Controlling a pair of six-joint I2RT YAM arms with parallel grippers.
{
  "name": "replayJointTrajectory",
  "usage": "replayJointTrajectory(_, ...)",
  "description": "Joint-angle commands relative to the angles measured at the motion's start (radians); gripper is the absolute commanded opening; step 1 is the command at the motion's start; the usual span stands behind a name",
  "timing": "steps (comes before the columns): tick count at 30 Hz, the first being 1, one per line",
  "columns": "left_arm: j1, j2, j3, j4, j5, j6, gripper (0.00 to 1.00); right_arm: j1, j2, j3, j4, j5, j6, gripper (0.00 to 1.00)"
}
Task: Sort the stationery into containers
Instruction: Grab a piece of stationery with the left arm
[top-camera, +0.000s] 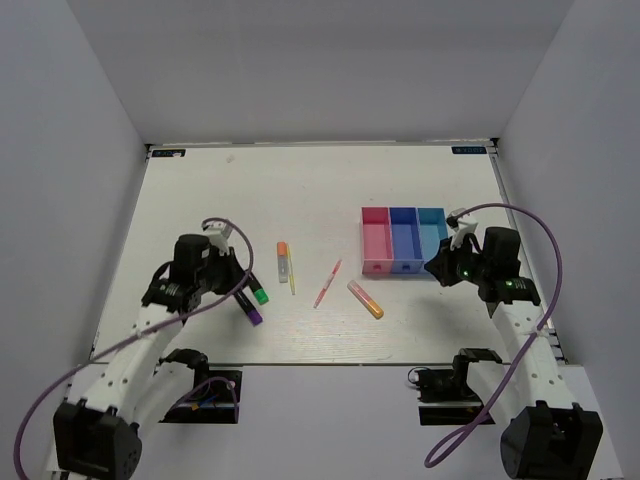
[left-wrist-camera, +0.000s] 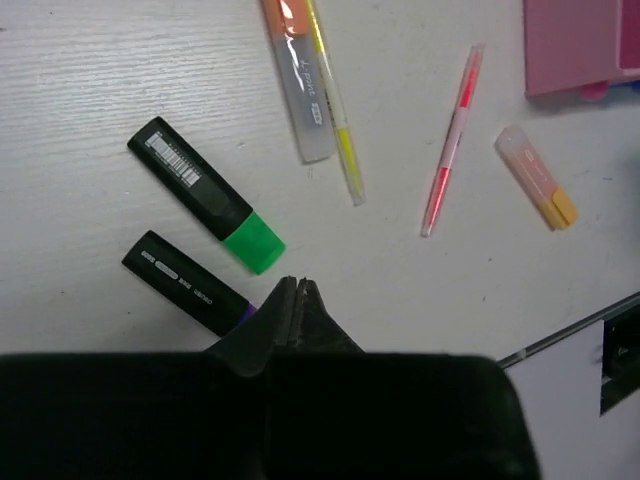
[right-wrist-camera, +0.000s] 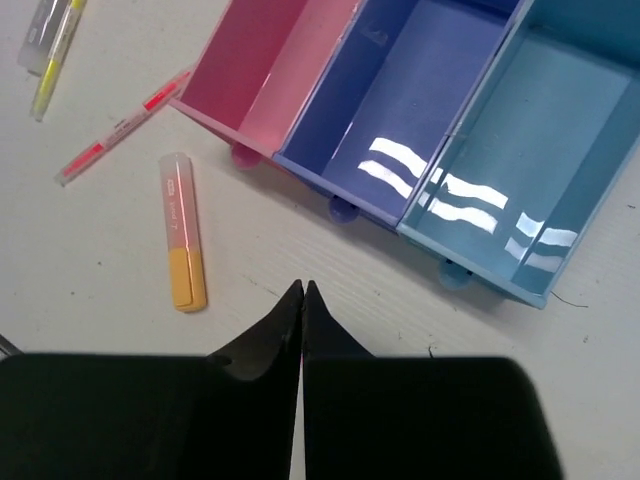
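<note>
The three-bin tray, pink (top-camera: 375, 240), dark blue (top-camera: 403, 238) and light blue (top-camera: 432, 232), stands right of centre; all bins look empty in the right wrist view (right-wrist-camera: 420, 110). On the table lie an orange-capped white marker (top-camera: 283, 259), a thin yellow stick (top-camera: 291, 272), a thin pink pen (top-camera: 327, 283), a yellow-orange highlighter (top-camera: 365, 299), a green-capped marker (top-camera: 254, 290) and a purple-capped marker (top-camera: 247, 308). My left gripper (left-wrist-camera: 296, 285) is shut and empty above the purple-capped marker (left-wrist-camera: 185, 283). My right gripper (right-wrist-camera: 301, 290) is shut and empty in front of the tray.
Purple cables loop from both arms (top-camera: 520, 225). White walls enclose the table on three sides. The table's front edge (top-camera: 330, 364) runs just behind the arm bases.
</note>
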Motion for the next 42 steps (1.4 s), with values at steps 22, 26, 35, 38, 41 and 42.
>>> replayJointTrajectory(22,-0.248,0.986,0.662,-0.140,-0.354,-0.100,0.49,-0.003,-0.043,0.054,-0.067,-0.014,-0.035,0.72)
replayJointTrajectory(26,-0.260,1.023,0.670,-0.126,-0.349,-0.097,0.49,0.000,-0.046,0.060,-0.071,-0.006,-0.033,0.72)
replayJointTrajectory(35,-0.268,1.054,0.639,-0.114,-0.371,-0.096,0.51,-0.001,-0.043,0.065,-0.078,-0.008,-0.030,0.73)
replayJointTrajectory(38,-0.277,1.052,0.627,-0.109,-0.395,-0.092,0.52,-0.001,-0.043,0.063,-0.078,-0.010,-0.029,0.73)
replayJointTrajectory(41,-0.289,1.069,0.618,-0.118,-0.435,-0.088,0.52,-0.001,-0.043,0.065,-0.077,-0.008,-0.030,0.73)
replayJointTrajectory(42,-0.299,1.077,0.615,-0.126,-0.441,-0.086,0.50,-0.004,-0.040,0.063,-0.077,-0.009,-0.029,0.73)
